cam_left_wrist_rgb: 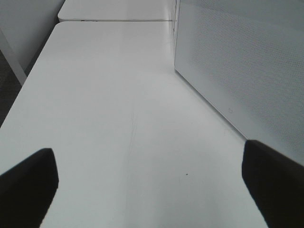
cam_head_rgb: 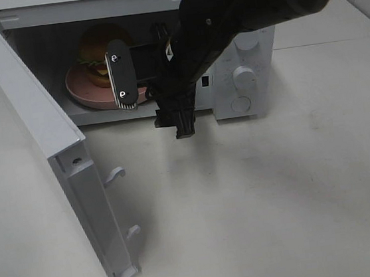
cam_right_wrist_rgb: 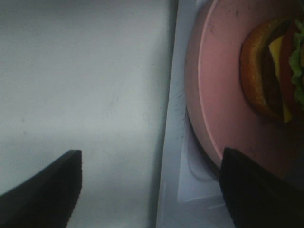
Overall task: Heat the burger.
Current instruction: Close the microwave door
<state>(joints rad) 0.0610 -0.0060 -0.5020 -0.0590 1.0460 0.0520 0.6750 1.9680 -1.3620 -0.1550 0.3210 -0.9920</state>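
The burger [cam_head_rgb: 98, 48] sits on a round pink plate [cam_head_rgb: 80, 90] inside the open white microwave [cam_head_rgb: 244, 71]. My right gripper [cam_head_rgb: 153, 105] is open at the microwave's mouth. One finger is over the plate's front edge, the other outside above the table. In the right wrist view the burger [cam_right_wrist_rgb: 266, 80] lies on the plate [cam_right_wrist_rgb: 223, 71] next to the microwave's front sill [cam_right_wrist_rgb: 173, 118]. The right gripper [cam_right_wrist_rgb: 149, 190] holds nothing. In the left wrist view my left gripper [cam_left_wrist_rgb: 149, 185] is open and empty over the bare table. It does not show in the exterior high view.
The microwave door [cam_head_rgb: 43, 128] stands swung wide open to the left, with its latch hooks [cam_head_rgb: 116, 176] pointing out. A white perforated panel [cam_left_wrist_rgb: 237, 71] stands close to the left gripper. The white table [cam_head_rgb: 279, 201] spreads in front of the microwave.
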